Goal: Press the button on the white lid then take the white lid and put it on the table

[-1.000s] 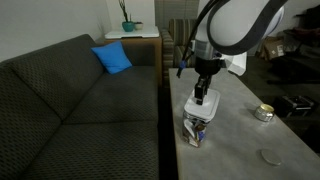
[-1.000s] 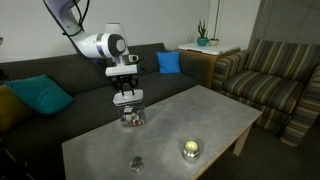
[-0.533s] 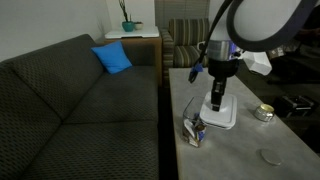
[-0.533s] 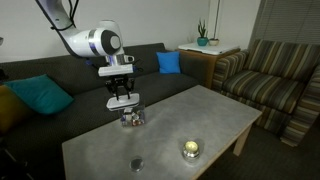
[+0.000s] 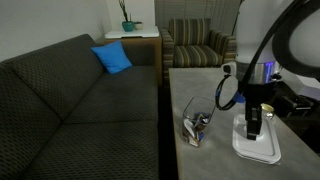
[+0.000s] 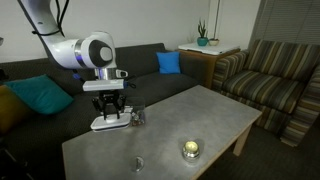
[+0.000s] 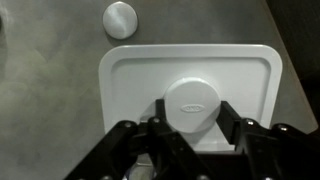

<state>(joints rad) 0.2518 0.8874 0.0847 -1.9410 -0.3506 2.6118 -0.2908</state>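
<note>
Wrist view: the white lid [image 7: 135, 80], its raised round button [image 7: 190, 98] clamped in the tool [image 7: 193, 115], hangs level and low over the counter [image 7: 40, 90], a grey disc [image 7: 120, 18] at its eleven o'clock. It should be lowered flat until it rests before the tool lets go.

In an exterior view, the gripper [image 6: 108, 108] clasps the white lid [image 6: 108, 124] from above, just beside the clear container [image 6: 135, 117], over the table [image 6: 200, 112]. A round tin [image 6: 190, 150] stands well apart.
</note>
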